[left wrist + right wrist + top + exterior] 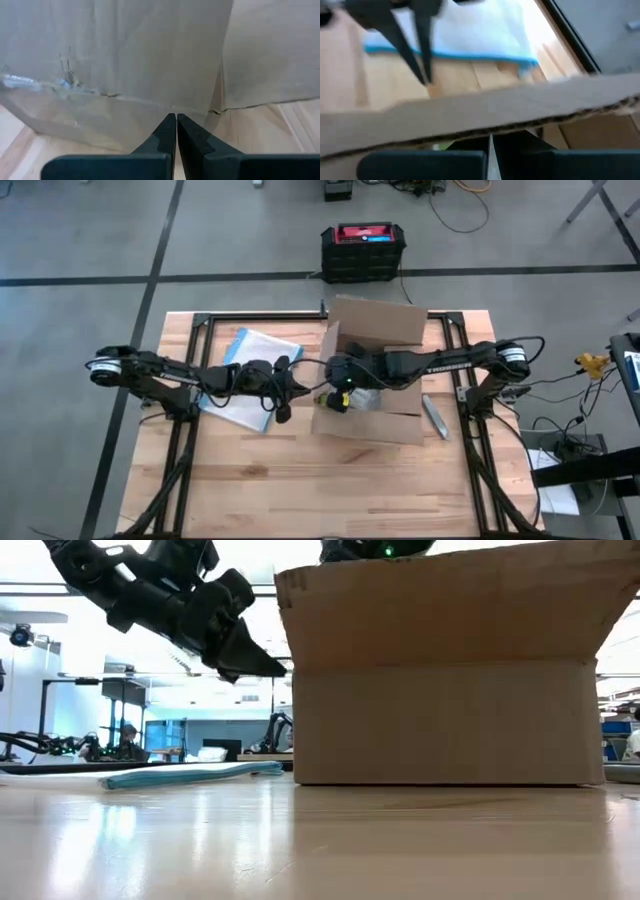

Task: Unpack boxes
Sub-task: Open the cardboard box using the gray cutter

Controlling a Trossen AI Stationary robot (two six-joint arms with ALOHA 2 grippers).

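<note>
The brown cardboard box is sitting open near the middle of the wooden table, its flaps spread outward. The left gripper is hovering just beside the box's side wall, jaws pressed together on nothing. The right gripper is reaching over the box's edge, jaws likewise pressed together. A clear blue-edged plastic bag is lying flat beside the box.
</note>
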